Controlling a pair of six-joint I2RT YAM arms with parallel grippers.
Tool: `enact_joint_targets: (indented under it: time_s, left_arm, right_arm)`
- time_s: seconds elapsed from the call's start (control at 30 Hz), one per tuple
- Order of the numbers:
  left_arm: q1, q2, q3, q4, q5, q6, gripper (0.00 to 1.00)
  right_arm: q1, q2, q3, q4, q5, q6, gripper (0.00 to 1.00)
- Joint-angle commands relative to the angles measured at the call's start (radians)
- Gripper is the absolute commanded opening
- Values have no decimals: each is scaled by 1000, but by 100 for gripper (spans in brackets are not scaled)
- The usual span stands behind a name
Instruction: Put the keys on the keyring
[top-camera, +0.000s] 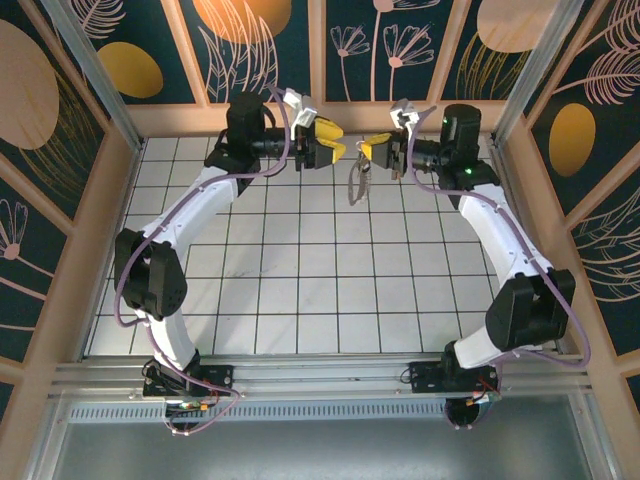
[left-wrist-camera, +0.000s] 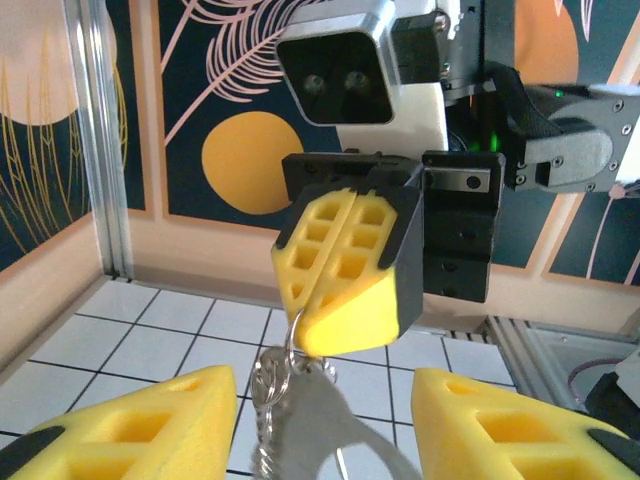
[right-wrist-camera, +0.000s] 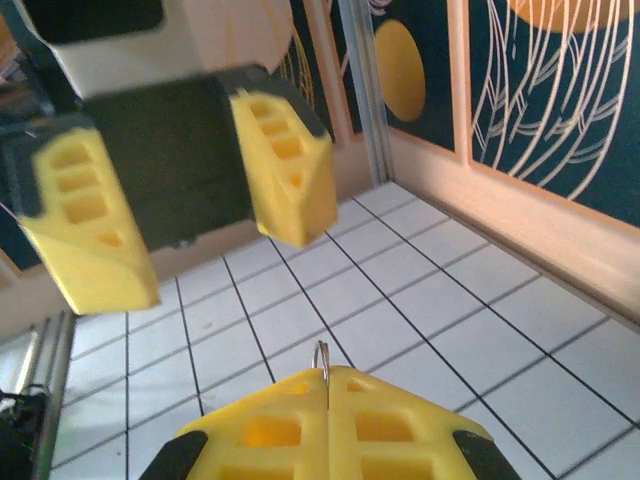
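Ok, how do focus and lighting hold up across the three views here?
Top external: evenly lit, sharp throughout. Left wrist: the yellow-padded right end effector is crisp, but the thin silvery metal keyring and slim metal keys hanging from it are soft, likely too near the lens. Right wrist: the open yellow-padded left end effector is blurred; the white floor tiles are sharp.

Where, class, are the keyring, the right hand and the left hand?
keyring (right-wrist-camera: 322, 357): right wrist view, loop's top.
right hand (left-wrist-camera: 316, 312): left wrist view, seam at the shut fingertips.
left hand (right-wrist-camera: 202, 258): right wrist view, midway between open fingertips.
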Motion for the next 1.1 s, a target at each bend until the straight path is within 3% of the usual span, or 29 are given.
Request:
enact_joint_targets:
  time_s: [0.0, 0.2, 0.4, 1.07]
  left_arm:
    - [2, 30, 42, -145, 20, 110, 51]
    - [2, 57, 80, -271, 24, 199, 53]
    - [2, 81, 82, -302, 30, 222, 54]
    - [-1, 106, 81, -165, 128, 106, 53]
  right_arm:
    - [21, 17, 78, -208, 58, -155, 0]
    - [46, 31, 124, -304, 106, -214, 0]
    - [53, 38, 119, -286, 69, -210, 0]
    - [61, 45, 91, -236, -21, -193, 0]
